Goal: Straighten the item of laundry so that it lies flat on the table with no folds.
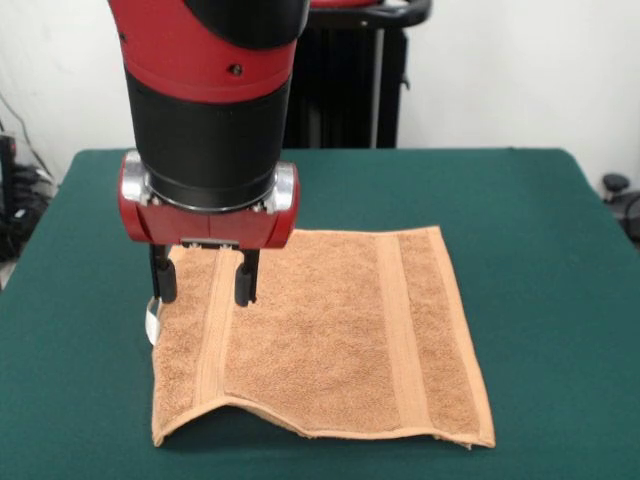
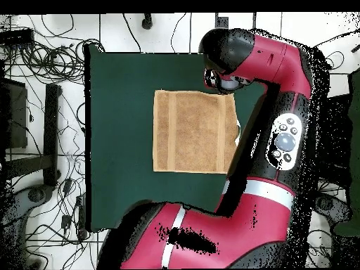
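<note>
The orange-tan towel (image 1: 330, 340) lies spread on the green table (image 1: 500, 200), a little left of centre. Its near edge rises in a low hump at the front left corner (image 1: 215, 405). Two woven bands run front to back, and a small white tag (image 1: 152, 320) sticks out at the left edge. My gripper (image 1: 204, 299) points straight down over the towel's left band, with the jaws open and nothing between them. One finger (image 1: 164, 278) is at the towel's left edge, just above the tag. In the overhead view the towel (image 2: 190, 131) lies on the table (image 2: 119, 105), and the arm hides the gripper.
The black pedestal (image 1: 350, 80) stands behind the table's far edge. The red arm (image 2: 281, 105) crosses the table's side next to the towel in the overhead view. Cables and equipment (image 2: 49, 56) lie on the floor beside the table.
</note>
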